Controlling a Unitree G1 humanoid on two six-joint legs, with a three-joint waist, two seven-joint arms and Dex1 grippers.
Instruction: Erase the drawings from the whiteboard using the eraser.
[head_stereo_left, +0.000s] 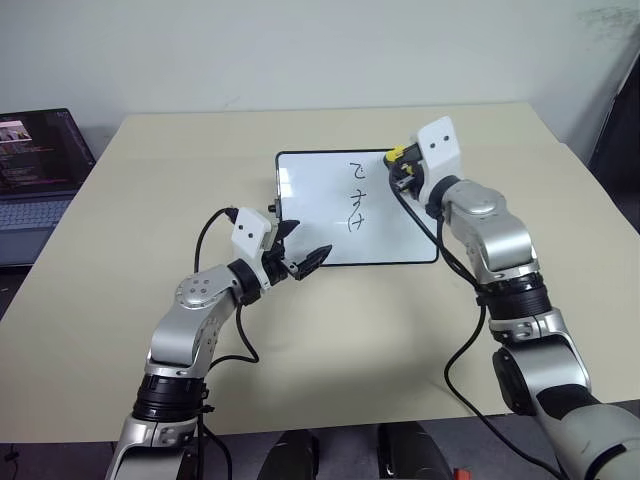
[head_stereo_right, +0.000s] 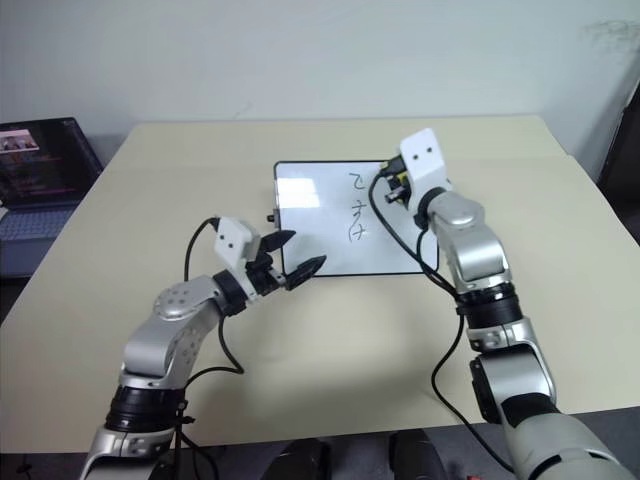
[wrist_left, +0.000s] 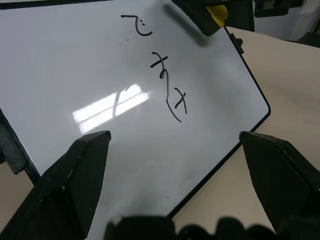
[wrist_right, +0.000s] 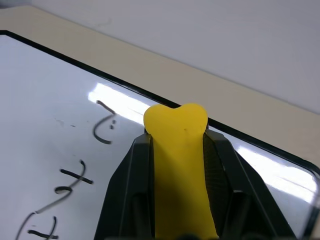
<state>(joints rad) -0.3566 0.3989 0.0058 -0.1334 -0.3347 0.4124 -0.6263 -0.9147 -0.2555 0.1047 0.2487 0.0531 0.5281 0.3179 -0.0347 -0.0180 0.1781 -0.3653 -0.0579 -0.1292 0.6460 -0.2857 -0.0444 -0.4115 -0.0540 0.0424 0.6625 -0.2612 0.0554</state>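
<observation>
The left gripper (head_stereo_left: 296, 253), fingers spread, should steady the whiteboard (head_stereo_left: 310, 205) while the right gripper (wrist_right: 176, 145), pinching the eraser (wrist_right: 179, 165), apparently above the drawings (head_stereo_left: 357, 196), presses flat.

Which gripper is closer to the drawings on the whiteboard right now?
Right. The right gripper, holding the eraser, hovers beside the top drawings; the left gripper sits open at the whiteboard's near-left corner.

The table (head_stereo_left: 330, 360) lies bare around the whiteboard (head_stereo_left: 320, 215), open to approach from every side. The left gripper (head_stereo_left: 298, 252) blocks the board's near left corner; a laptop (head_stereo_left: 35, 170) stands well apart beyond the table's left edge.
</observation>
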